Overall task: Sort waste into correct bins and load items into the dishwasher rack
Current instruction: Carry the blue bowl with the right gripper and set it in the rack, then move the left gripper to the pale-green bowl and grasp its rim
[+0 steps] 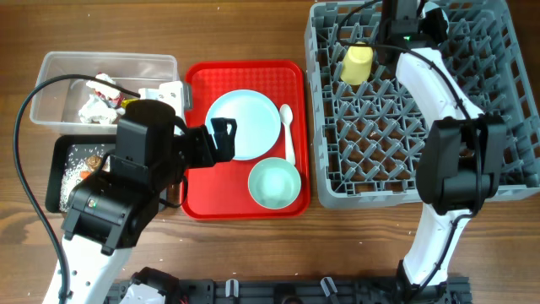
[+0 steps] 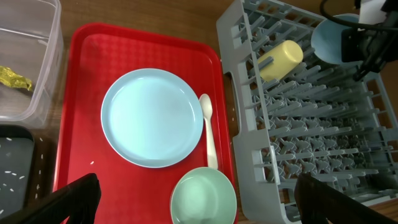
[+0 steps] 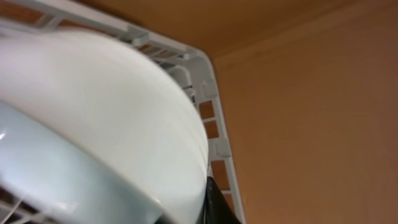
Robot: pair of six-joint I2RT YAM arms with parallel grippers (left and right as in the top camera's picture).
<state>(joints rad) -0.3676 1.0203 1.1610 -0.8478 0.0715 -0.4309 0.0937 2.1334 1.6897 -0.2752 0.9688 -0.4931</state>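
The right gripper is clenched on the rim of the light blue bowl, at the top edge of the overhead frame over the upper part of the dishwasher rack. In the right wrist view the bowl fills the left of the frame as a blur, so I cannot tell whether it rests among the pegs or hangs free.

That is the main risk. If the bowl is let go before it sits between pegs, it could tip flat, rock against the yellow cup lying on its side just to its left, or slide toward the rack's top wall, which is near. A thin pinch on a smooth rim may also slip early.

The left gripper stands wide open and holds nothing. It hovers over the red tray at centre-left, where the pale blue plate, white spoon and pale green bowl wait. A careless descent could skid the plate into the spoon just beside it.
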